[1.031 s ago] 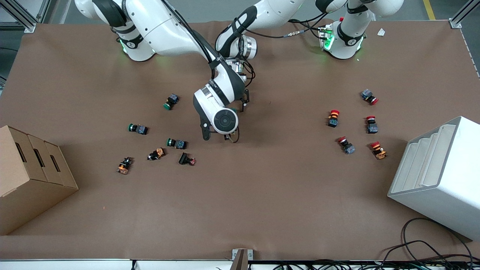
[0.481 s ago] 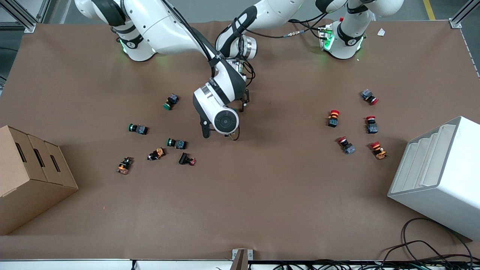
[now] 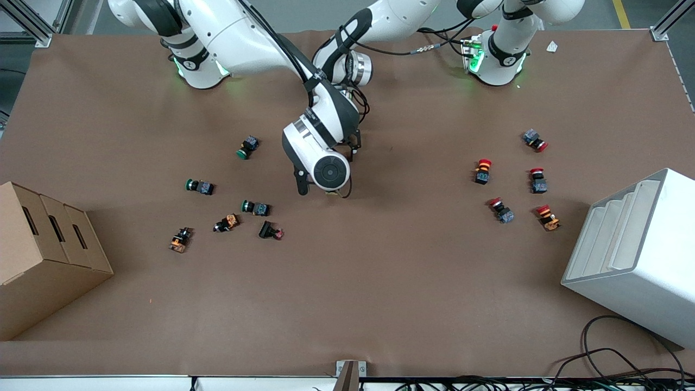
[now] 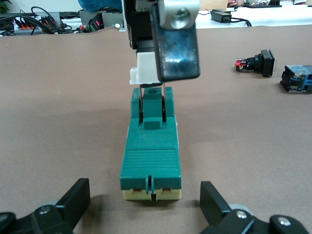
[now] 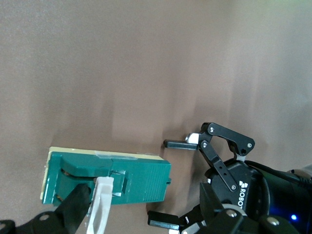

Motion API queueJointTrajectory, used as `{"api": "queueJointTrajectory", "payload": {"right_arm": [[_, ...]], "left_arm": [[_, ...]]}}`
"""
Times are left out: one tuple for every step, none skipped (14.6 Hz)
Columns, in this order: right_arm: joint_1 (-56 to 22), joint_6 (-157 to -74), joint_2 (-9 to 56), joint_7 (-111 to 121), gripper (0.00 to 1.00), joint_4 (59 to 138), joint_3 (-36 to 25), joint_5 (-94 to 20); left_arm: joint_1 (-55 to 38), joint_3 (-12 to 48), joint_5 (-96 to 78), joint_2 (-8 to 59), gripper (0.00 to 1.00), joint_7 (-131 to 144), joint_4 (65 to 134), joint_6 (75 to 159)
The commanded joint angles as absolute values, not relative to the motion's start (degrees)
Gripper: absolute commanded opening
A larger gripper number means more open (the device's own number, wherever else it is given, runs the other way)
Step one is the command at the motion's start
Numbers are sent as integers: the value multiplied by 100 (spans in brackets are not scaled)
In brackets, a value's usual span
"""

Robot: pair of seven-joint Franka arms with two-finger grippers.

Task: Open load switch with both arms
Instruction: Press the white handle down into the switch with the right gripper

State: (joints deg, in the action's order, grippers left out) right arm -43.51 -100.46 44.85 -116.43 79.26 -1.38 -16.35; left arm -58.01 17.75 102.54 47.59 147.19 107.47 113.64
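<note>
Front view: both white arms meet mid-table, hiding the switch. Left wrist view: the dark-green rectangular load switch [image 4: 151, 151] lies between the left gripper's [image 4: 146, 207] spread fingers, unclamped. Right wrist view: the right gripper [image 5: 92, 214] stands open near the white lever [image 5: 100, 209]; opening seems begun, unfinished

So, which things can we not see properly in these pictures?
1. Front view: the right arm covers the switch and both grippers.
2. Left wrist view: the right gripper, over the switch, hides part of the white lever. The left gripper stands open around the switch's end.
3. Right wrist view: the picture's edge cuts off the lever.
4. Front view: the buttons are too small to read.
</note>
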Motion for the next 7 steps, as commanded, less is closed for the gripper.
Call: {"api": "queueJointTrajectory", "payload": {"right_arm": [[-4412,-10011,4350,-11654,100,8051,-114,-1740],[-4412,-10028,4377,-11654,100,8051,-114,-1740],[-4412,-10037,4394,-11646,100,8051,-114,-1732],[-4395,-10020,4386,-11637,100,8051,-114,-1731],[-4395,-10020,4377,-11637,100,8051,-114,-1740],[-4395,-10020,4368,-11645,100,8042,-114,-1749],[-4403,-10020,4359,-11663,100,8033,-114,-1749]], "left_arm": [[-5801,1731,10336,4975,99,14880,10696,11399],[-5801,1731,10327,4975,99,14880,10696,11399],[-5801,1731,10327,4975,99,14880,10696,11399],[-5801,1731,10327,4975,99,14880,10705,11399],[-5809,1731,10327,4975,99,14889,10705,11399],[-5810,1731,10327,4975,99,14889,10705,11399],[-5810,1731,10327,4975,99,14889,10705,11399]]}}
